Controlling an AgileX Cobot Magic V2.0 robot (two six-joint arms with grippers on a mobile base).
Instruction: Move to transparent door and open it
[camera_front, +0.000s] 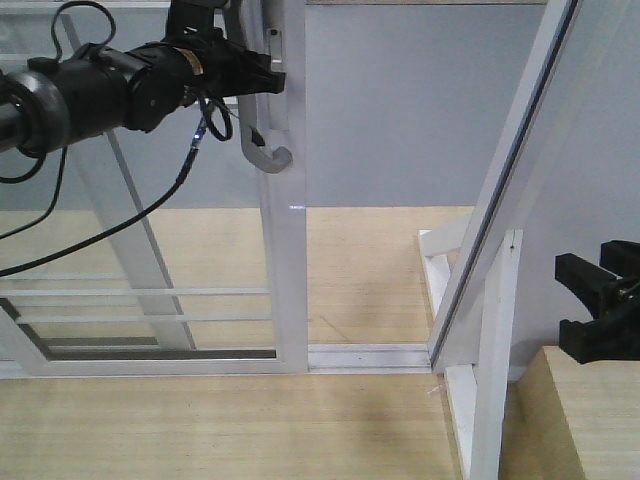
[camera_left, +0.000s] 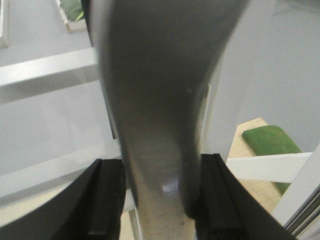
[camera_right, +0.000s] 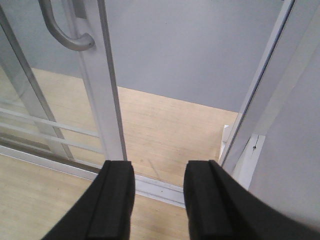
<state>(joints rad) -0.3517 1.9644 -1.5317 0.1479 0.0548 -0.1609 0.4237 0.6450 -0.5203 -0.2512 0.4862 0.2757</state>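
Observation:
The transparent door (camera_front: 285, 250) is a glass panel in a glossy white frame with thin horizontal white bars low down. It stands at the left, with an open gap to its right. Its curved grey handle (camera_front: 264, 150) is on the right stile. My left gripper (camera_front: 262, 75) is shut on the handle. In the left wrist view the handle (camera_left: 160, 125) fills the space between the black fingers (camera_left: 107, 200). My right gripper (camera_front: 600, 310) is open and empty at the right. The right wrist view shows the door stile (camera_right: 107, 100) and the handle (camera_right: 60, 35) beyond its fingers (camera_right: 117, 200).
A white floor track (camera_front: 365, 355) runs across the gap. A slanted white door post (camera_front: 500, 200) and a white base frame (camera_front: 470, 400) stand at the right. A wooden block (camera_front: 590, 420) sits under my right gripper. A green object (camera_left: 270, 142) lies beyond the door.

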